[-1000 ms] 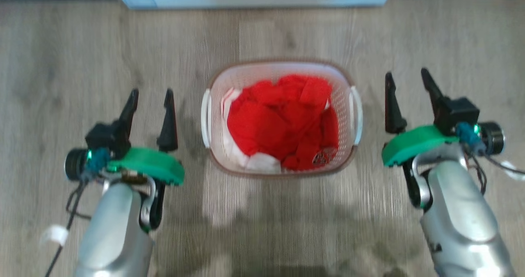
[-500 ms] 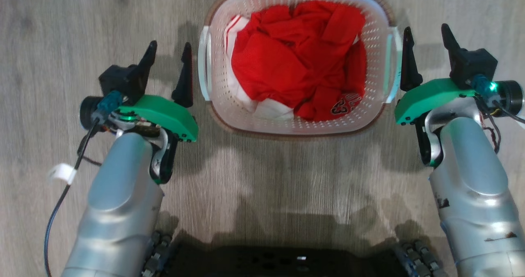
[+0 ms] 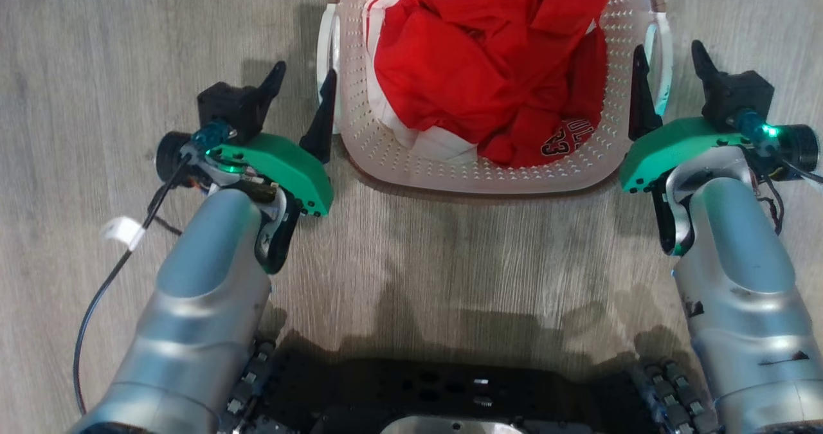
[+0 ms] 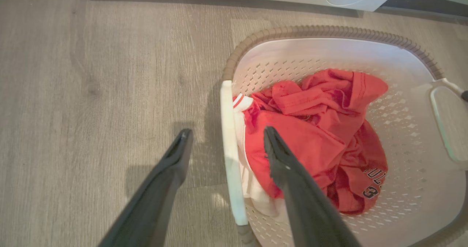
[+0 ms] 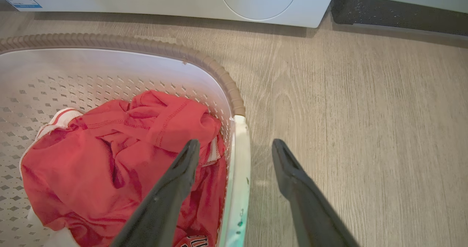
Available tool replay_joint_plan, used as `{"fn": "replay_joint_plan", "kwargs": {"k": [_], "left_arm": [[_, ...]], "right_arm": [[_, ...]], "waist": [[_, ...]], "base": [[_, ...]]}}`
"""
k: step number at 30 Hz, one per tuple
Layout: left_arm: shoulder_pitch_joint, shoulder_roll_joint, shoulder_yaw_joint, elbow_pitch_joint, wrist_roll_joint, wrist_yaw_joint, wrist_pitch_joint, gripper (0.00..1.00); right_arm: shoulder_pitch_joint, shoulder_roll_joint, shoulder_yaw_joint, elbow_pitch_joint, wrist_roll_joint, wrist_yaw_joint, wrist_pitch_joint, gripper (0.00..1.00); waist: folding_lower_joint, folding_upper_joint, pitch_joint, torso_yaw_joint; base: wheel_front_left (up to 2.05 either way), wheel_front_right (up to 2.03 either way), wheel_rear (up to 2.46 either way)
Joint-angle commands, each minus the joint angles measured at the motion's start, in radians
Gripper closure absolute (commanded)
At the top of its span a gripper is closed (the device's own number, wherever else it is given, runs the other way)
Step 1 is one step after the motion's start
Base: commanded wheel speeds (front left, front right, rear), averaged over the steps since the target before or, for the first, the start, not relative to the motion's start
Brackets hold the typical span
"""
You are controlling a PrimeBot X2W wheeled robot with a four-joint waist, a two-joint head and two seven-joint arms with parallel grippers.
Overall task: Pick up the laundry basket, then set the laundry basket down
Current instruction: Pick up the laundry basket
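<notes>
**Clerk:** Firstly, where does the item stand, and how does it lie?

**Inspector:** The white perforated plastic laundry basket [image 3: 476, 175] with a brown ribbed rim band stands upright, mouth up. It is on the grey wood-grain floor [image 3: 450, 247], directly ahead of the robot's black wheeled base [image 3: 450, 389] and between the two arms. Its long axis appears to run side to side, from one side handle to the other.

**Clerk:** And the grippers?

**Inspector:** The left gripper [image 3: 305, 72] is spread wide and holds nothing. In its wrist view the white left handle [image 4: 228, 148] lies between the two dark fingers, one over the floor and one over the laundry. The right gripper [image 3: 667, 48] is likewise agape and empty, with the white right handle [image 5: 237, 173] between its fingers. Whether any finger touches the plastic, I cannot tell.

**Clerk:** Anything around it or in the way?

**Inspector:** The basket holds a crumpled red fabric jersey [image 3: 488, 54] with dark lettering, lying over a white cloth [image 3: 443, 146] edged with red stripes. Beyond the far rim, and apart from it, stands a white appliance [image 5: 164, 0] with a round front panel.

**Clerk:** What is hidden or unclear?

**Inspector:** The top edge of the head view cuts off the basket's far rim. The wrist views show only the foot of the appliance. The jersey's lettering is folded and reads only in part.
</notes>
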Motion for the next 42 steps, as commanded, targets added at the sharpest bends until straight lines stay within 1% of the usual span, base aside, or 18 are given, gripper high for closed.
{"fn": "replay_joint_plan", "kwargs": {"k": [1,14,22,30,31,32,33,34,35,36,37,38,39,40,41,42], "left_arm": [[0.009,0.024,0.015,-0.008,-0.006,-0.002,-0.006,0.0],[-0.098,0.024,-0.09,0.089,-0.075,-0.007,-0.006,0.0],[-0.161,0.023,-0.162,0.133,-0.131,0.011,-0.006,0.0],[-0.2,0.023,-0.204,0.17,-0.179,0.033,-0.006,0.0],[-0.205,0.023,-0.209,0.172,-0.184,0.035,-0.006,0.02],[-0.209,0.023,-0.214,0.174,-0.189,0.036,-0.006,0.1],[-0.212,0.023,-0.22,0.177,-0.194,0.038,-0.006,0.22],[-0.214,0.023,-0.225,0.179,-0.2,0.039,-0.006,0.43],[-0.217,0.023,-0.23,0.184,-0.206,0.039,-0.006,0.52],[-0.219,0.023,-0.234,0.187,-0.212,0.04,-0.006,0.56],[-0.22,0.023,-0.239,0.192,-0.218,0.041,-0.006,0.59],[-0.222,0.023,-0.244,0.197,-0.225,0.042,-0.006,0.68],[-0.223,0.023,-0.249,0.201,-0.231,0.043,-0.006,0.76],[-0.223,0.023,-0.249,0.201,-0.231,0.043,-0.006,0.76],[-0.224,0.023,-0.253,0.204,-0.236,0.044,-0.006,0.86],[-0.224,0.023,-0.257,0.206,-0.24,0.047,-0.006,1.0]], "right_arm": [[0.028,0.011,0.017,-0.014,-0.007,-0.002,-0.012,0.0],[-0.026,0.011,-0.008,0.036,-0.034,-0.002,-0.012,0.0],[-0.071,0.011,-0.009,0.085,-0.045,-0.002,-0.012,0.0],[-0.097,0.011,0.005,0.105,-0.041,-0.002,-0.012,0.0],[-0.099,0.011,0.006,0.107,-0.041,-0.002,-0.012,0.0],[-0.101,0.011,0.007,0.108,-0.041,-0.002,-0.012,0.0],[-0.102,0.011,0.009,0.109,-0.041,-0.002,-0.012,0.0],[-0.104,0.011,0.01,0.11,-0.041,-0.002,-0.012,0.0],[-0.105,0.011,0.012,0.11,-0.04,-0.002,-0.012,0.03],[-0.105,0.011,0.014,0.11,-0.039,-0.002,-0.012,0.07],[-0.105,0.011,0.017,0.11,-0.038,-0.002,-0.012,0.14],[-0.105,0.011,0.019,0.109,-0.037,-0.002,-0.012,0.25],[-0.105,0.011,0.021,0.109,-0.035,-0.002,-0.012,0.5],[-0.105,0.011,0.021,0.109,-0.035,-0.002,-0.012,0.5],[-0.105,0.011,0.024,0.11,-0.034,-0.002,-0.012,0.55],[-0.105,0.011,0.025,0.112,-0.034,-0.002,-0.012,0.61]], "waist": [[-0.0001,-0.0001,0.007,0.002],[-0.0001,-0.0001,0.086,0.019],[-0.0001,-0.0001,0.126,0.03],[-0.0001,-0.0001,0.144,0.028],[-0.0001,-0.0001,0.145,0.028],[-0.0001,-0.0001,0.145,0.028],[-0.0001,-0.0001,0.145,0.027],[-0.0001,-0.0001,0.144,0.027],[-0.0001,-0.0001,0.143,0.026],[-0.0001,-0.0001,0.143,0.026],[-0.0001,-0.0001,0.142,0.025],[-0.0001,-0.0001,0.141,0.025],[-0.0001,-0.0001,0.14,0.025],[-0.0001,-0.0001,0.14,0.025],[-0.0001,-0.0001,0.138,0.024],[-0.0001,-0.0001,0.137,0.024]], "base": [[0.0,0.0,0.0],[0.0,0.0,0.0],[0.0,0.0,0.0],[0.0,0.0,0.0],[0.0,0.0,0.0],[0.0,0.0,0.0],[0.0,0.0,0.0],[0.0,0.0,0.0],[0.0,0.0,0.0],[0.0,0.0,0.0],[0.0,0.0,0.0],[0.0,0.0,0.0],[0.0,0.0,0.0],[0.0,0.0,0.0],[0.0,0.0,0.0],[0.0,0.0,0.0]]}}
